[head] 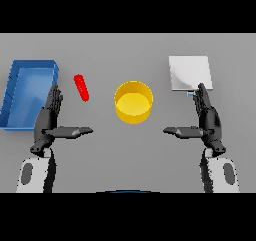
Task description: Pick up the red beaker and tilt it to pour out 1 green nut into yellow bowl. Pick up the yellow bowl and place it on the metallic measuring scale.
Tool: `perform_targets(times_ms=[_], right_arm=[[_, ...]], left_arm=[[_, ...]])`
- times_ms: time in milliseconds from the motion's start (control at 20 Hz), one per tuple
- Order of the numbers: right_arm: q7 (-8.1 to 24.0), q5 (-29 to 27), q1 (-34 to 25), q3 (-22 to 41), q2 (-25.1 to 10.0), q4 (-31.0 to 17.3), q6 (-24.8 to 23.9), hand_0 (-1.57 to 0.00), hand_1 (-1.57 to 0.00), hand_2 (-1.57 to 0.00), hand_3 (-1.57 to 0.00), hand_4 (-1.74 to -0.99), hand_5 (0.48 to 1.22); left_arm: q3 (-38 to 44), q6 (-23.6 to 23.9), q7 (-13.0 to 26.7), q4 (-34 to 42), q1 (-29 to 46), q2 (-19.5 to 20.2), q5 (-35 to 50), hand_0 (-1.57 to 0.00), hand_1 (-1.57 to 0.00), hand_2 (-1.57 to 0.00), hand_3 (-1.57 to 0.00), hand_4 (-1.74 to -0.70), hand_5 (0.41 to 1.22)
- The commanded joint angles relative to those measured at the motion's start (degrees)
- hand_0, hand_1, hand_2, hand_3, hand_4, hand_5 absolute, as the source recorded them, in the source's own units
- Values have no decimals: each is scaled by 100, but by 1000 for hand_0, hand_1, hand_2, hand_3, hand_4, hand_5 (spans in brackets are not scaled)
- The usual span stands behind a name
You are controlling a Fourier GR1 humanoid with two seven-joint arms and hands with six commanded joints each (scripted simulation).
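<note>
A small red beaker (81, 87) lies tilted on the grey table, left of centre. The yellow bowl (133, 102) stands upright at the middle, and I see nothing inside it. At the back right lies the metallic measuring scale (189, 72), a flat silvery square. My left hand (50, 120) is open, fingers straight and thumb pointing inward, just below and left of the beaker without touching it. My right hand (207, 119) is open the same way, its fingertips near the scale's front edge. No green nut shows.
A blue tray (15, 85) with raised walls sits at the far left, next to my left hand.
</note>
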State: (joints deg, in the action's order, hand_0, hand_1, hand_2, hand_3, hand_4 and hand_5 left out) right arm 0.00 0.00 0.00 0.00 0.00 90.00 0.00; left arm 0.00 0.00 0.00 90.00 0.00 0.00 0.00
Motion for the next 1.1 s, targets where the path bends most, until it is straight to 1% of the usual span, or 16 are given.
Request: perform_targets(times_ms=[0,250,300,350,400,450,500,600,650,700,800,850,900,950,1000,1050], right_arm=[[-6,7,11,14,14,10,-9,1,1,1,1,-1128,660],[-40,79,106,107,102,113,-58,1,1,1,1,-1128,660],[-545,721,297,417,-32,290,-213,1,1,1,1,-1128,660],[-761,1148,448,644,-103,461,-307,1,1,1,1,-1128,663],[-812,1454,565,805,-124,544,-386,1,1,1,1,-1127,664],[-809,1601,674,890,-152,640,-403,1,1,1,1,-1126,666],[-688,1678,635,942,-122,680,-425,1,1,1,1,-1126,668],[-599,1796,681,994,-95,710,-488,1,1,1,1,-1112,659],[-640,1714,704,985,-81,743,-443,1,1,1,1,-1120,660],[-595,1686,664,955,-83,728,-445,1,1,1,1,-1121,658],[-585,1756,727,984,-59,751,-498,1,1,1,1,-1127,652],[-580,1738,763,960,-111,829,-475,1,1,1,1,-1130,650],[-606,1676,771,950,-111,867,-441,1,1,1,1,-1143,650],[-595,1532,712,885,-100,815,-390,1,1,1,1,-1160,651],[-645,1473,753,862,-131,806,-340,1,1,1,1,-1171,653],[-641,1462,749,873,-124,825,-324,1,1,1,1,-1182,655]], left_arm=[[26,0,15,-19,-26,22,18,1,1,1,1,-1093,623],[268,-127,23,-306,-272,229,205,1,1,1,1,-1093,623],[95,-119,-160,-89,-53,332,-64,1,1,1,1,-1093,623],[-40,-83,-287,150,122,387,-266,1,1,1,1,-1094,620],[-151,-62,-280,280,208,403,-406,1,1,1,1,-1094,618],[-251,-27,-219,345,276,377,-531,1,1,1,1,-1093,615],[-247,-37,-100,368,287,426,-552,1,1,1,1,-1096,615],[-279,-18,41,363,251,444,-619,1,1,1,1,-1096,616],[-314,-1,22,355,309,421,-668,1,1,1,1,-1094,613],[-346,13,40,298,277,404,-725,1,1,1,1,-1090,612],[-327,46,-53,128,78,431,-797,1,1,1,1,-1095,617],[-289,66,-63,-125,-119,420,-814,1,1,1,1,-1106,623],[-267,72,-112,-355,-263,404,-833,1,1,1,1,-1116,627],[-275,110,-282,-585,-418,333,-875,1,1,1,1,-1130,633],[-254,168,-352,-807,-595,304,-928,1,1,1,1,-1139,636],[-195,197,-336,-979,-799,317,-926,1,1,1,1,-1147,636]])
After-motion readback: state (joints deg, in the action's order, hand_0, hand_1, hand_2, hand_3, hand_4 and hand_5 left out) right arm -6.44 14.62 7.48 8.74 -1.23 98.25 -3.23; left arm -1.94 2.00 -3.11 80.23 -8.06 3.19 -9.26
